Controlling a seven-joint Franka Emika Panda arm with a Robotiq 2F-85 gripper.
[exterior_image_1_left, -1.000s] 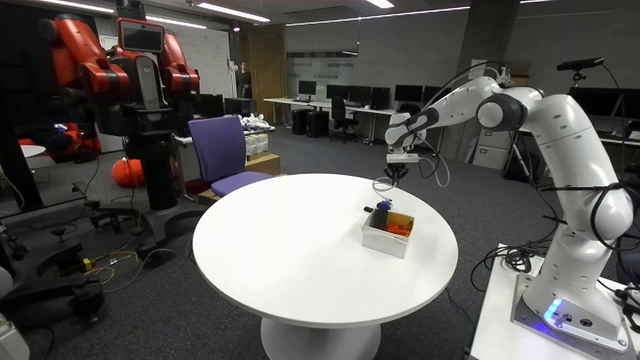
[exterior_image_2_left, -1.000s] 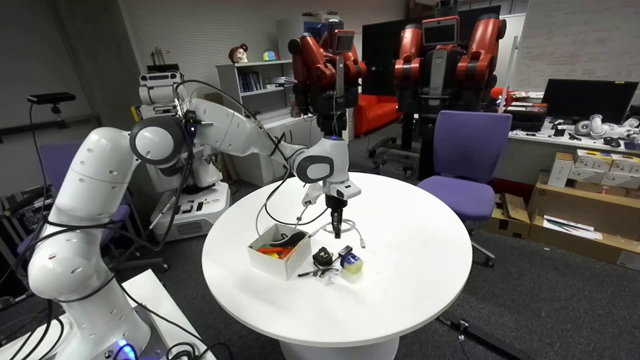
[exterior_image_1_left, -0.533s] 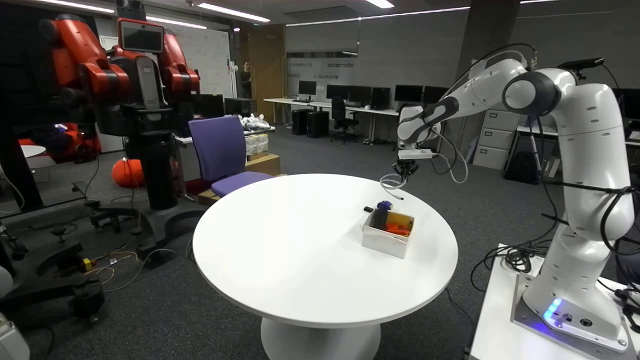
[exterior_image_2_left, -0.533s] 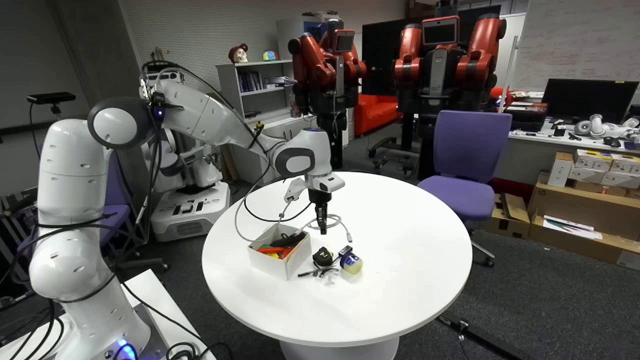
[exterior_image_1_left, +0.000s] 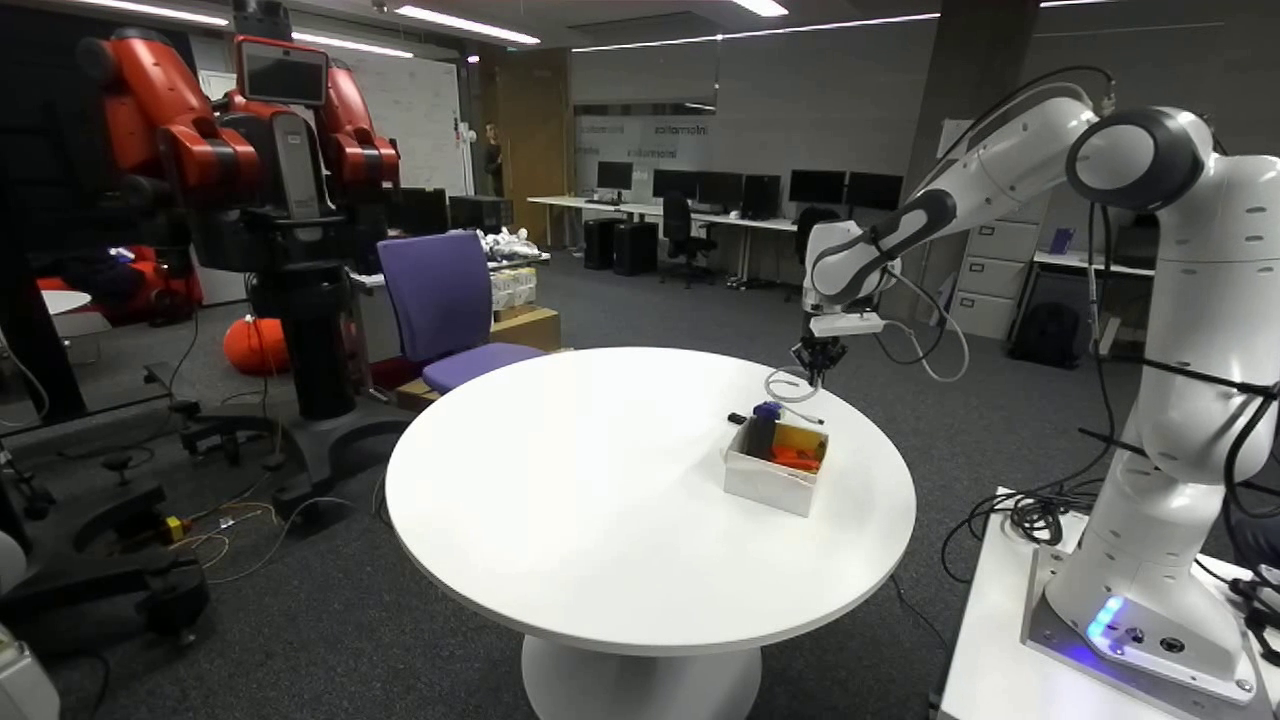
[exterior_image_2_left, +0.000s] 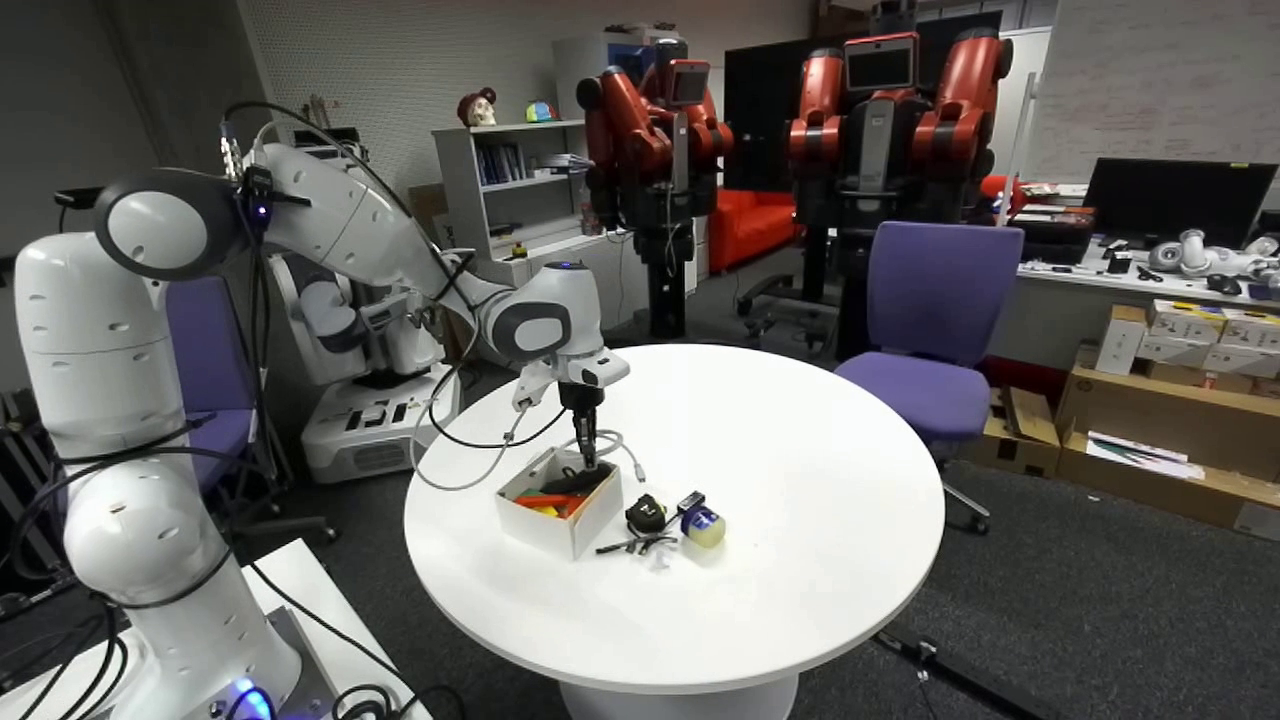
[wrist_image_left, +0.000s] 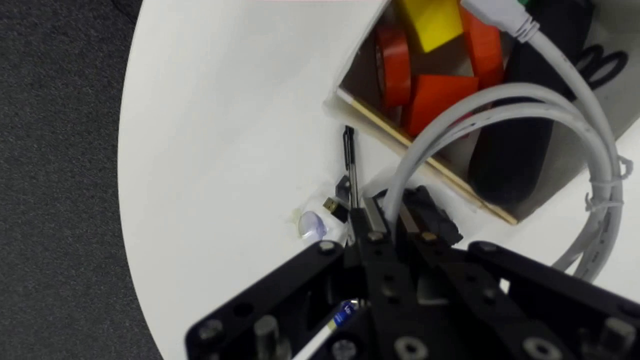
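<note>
Jaws pinch coiled white cable (wrist_image_left: 520, 91), held above worktop (exterior_image_2_left: 800, 580) near box (exterior_image_2_left: 598, 518). Carry step in hand, seemingly; next move calls for keeping it from snagging rim.

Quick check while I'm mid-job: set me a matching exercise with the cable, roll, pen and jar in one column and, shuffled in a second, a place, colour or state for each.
Column one
1. Cable
2. Roll
3. Pen
4. Jar

Column two
A. Thin, with a black end, lying outside the box
B. Blue and yellowish
C. Looped, gripped by the pincer
D. Red, inside the box

Right pairs: 1-C; 2-D; 3-A; 4-B
</note>
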